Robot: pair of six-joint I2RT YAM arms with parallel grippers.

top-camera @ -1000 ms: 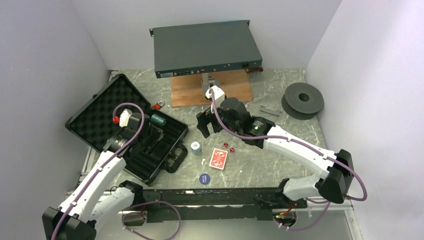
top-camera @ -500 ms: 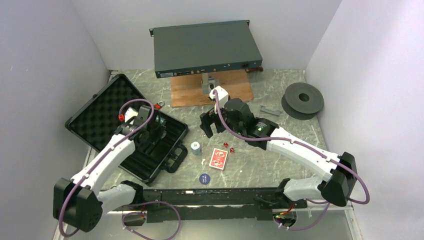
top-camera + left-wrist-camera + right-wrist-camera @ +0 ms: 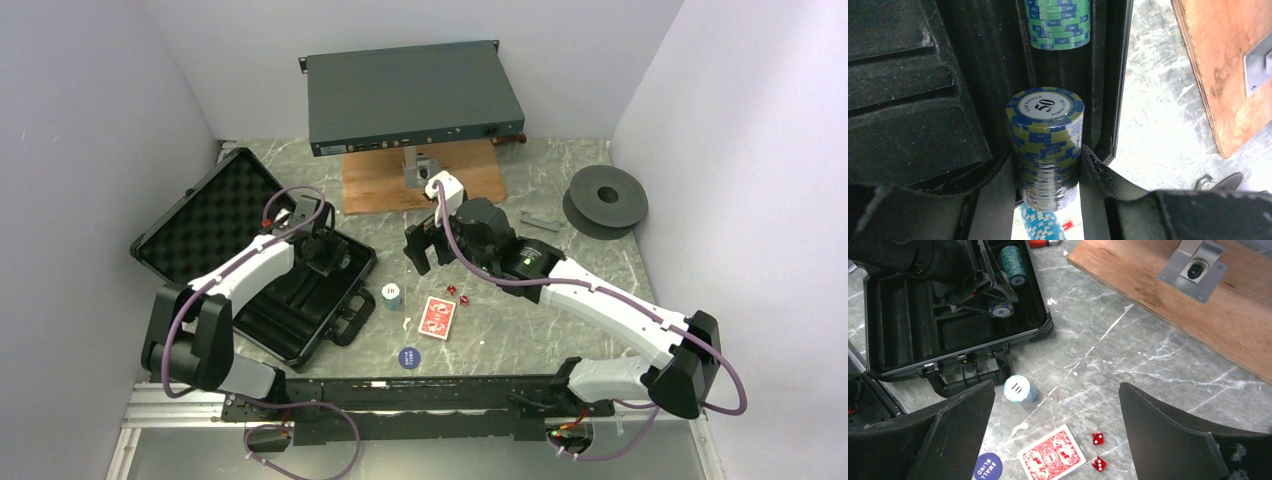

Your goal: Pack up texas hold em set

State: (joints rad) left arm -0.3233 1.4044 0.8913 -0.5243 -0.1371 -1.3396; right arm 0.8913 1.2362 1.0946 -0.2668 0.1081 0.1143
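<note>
The black briefcase lies open at the left, foam lid back. My left gripper is over the tray's right-hand slot, shut on a blue-and-olive chip stack marked 50. A teal-green chip stack lies further along the same slot. My right gripper hangs open above the table with nothing between its fingers. Below it are a chip stack marked 10, the red-backed card deck, two red dice and the blue disc.
A large grey rack box stands at the back on a wooden board. A dark grey spool sits at the right, with a small grey bar near it. The briefcase handle points toward the loose pieces.
My left arm has swung right and forward from the lid side to the tray's right-hand slot, still gripping the chip stack. The right gripper has drifted slightly right.
</note>
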